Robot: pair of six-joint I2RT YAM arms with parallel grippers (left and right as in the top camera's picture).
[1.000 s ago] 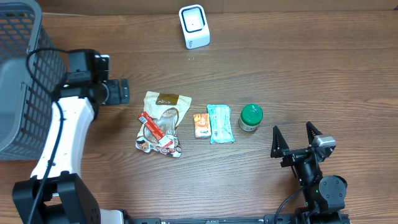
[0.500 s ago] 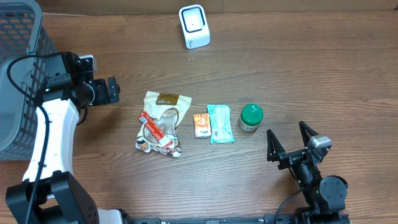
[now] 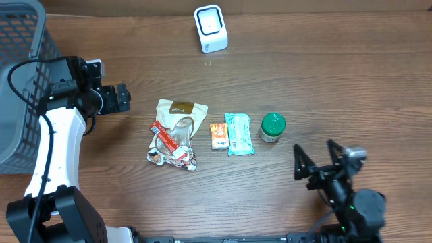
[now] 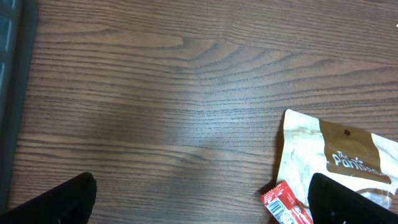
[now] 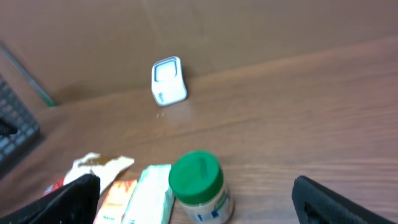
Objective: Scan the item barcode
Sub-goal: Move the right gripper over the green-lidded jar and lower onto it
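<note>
Reaching for the green-lidded jar (image 3: 272, 127) at eleven o'clock from my right gripper (image 3: 314, 150), I should straddle it squarely with these wide, empty jaws, then turn its label toward the scanner (image 3: 210, 28) at the table's twelve o'clock. My left gripper (image 3: 122, 98), at nine o'clock, gapes wide too. Overhead shows mostly the lid; the right wrist view shows the jar's white side, with no barcode legible.

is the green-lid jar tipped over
No, the jar stands upright with its green lid on top.
</note>
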